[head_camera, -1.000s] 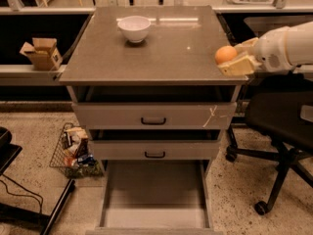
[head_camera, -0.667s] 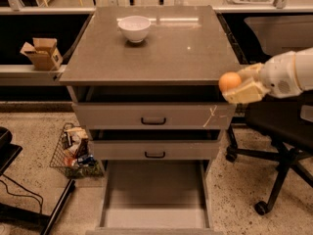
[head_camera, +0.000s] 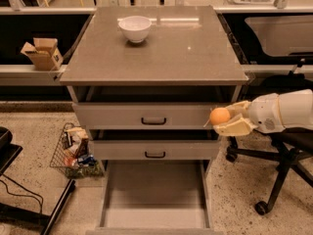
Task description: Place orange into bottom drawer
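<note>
Lowered beside the top drawer front (head_camera: 112, 115), claw (head_camera: 223, 118) grips orange (head_camera: 219, 115) between its fingers.

The arm (head_camera: 293, 109) comes in from the right edge of the scene and reaches left, lying close to level with a slight droop toward its tip. Its outer shell is white and rounded. The wrist (head_camera: 264, 115) is a thick white section that narrows into the tan gripper (head_camera: 221, 120), which sits right of centre, about halfway up the view. The gripper points left. Its two tan fingers (head_camera: 234, 129) are spread one above the other, the lower one longer and reaching further left. They close on the orange (head_camera: 219, 116), which sits at their tips and is held clear of any surface.
</note>
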Tool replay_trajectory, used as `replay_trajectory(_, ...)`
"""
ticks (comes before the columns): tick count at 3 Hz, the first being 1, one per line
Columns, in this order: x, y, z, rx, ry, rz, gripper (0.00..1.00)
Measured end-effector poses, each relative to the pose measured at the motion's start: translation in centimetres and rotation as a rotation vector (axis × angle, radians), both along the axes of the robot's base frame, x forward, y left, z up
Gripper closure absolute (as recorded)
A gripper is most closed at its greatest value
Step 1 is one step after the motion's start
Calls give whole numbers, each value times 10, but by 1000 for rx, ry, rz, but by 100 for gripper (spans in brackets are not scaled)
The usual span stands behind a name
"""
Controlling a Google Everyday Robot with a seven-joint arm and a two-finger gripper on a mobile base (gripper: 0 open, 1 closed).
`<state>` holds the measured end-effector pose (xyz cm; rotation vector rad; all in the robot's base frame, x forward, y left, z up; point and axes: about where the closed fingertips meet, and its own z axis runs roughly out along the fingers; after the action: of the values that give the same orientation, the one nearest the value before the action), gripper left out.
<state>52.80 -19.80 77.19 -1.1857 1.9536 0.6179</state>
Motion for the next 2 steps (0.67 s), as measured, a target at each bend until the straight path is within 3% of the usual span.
replay_trajectory(1,0,0,0,0,0,0,100)
replay_trajectory(2,6,15,-15,-10,18,24,100)
